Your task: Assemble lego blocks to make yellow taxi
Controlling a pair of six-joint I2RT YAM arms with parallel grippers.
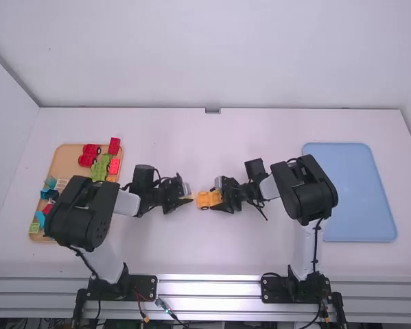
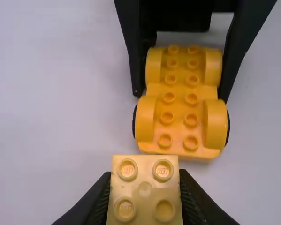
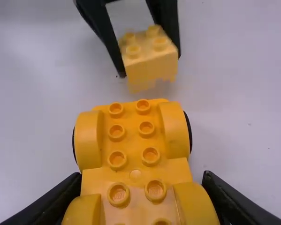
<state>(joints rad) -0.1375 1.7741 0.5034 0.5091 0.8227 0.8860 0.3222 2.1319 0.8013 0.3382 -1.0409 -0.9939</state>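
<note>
A pale wall [image 1: 219,62] rises behind a broad white table [image 1: 212,253]. Over the table, the left arm [image 1: 81,212] and the right arm [image 1: 304,188] bend inward so that their grippers face each other near the middle.

On the right side lies a flat blue tray [image 1: 356,192], and on the left side a smaller orange-brown tray [image 1: 68,157], partly under the left arm. This smaller tray holds red wheeled pieces [image 1: 88,156], a green piece [image 1: 99,170], red blocks [image 1: 114,145] and blue pieces [image 1: 47,194].

The right gripper [image 1: 216,199] is partly open around the sides of a yellow wheeled base [image 1: 204,200], its fingers toward one end. The base is in the middle of the table, with bare studs along its top and rounded fenders over dark wheels.

The left gripper [image 1: 189,197] pinches a small pale-yellow block [image 2: 145,190] between its two fingers, studs up. The block is near the free end of the base, just beside it and apart, toward the left arm's side.
</note>
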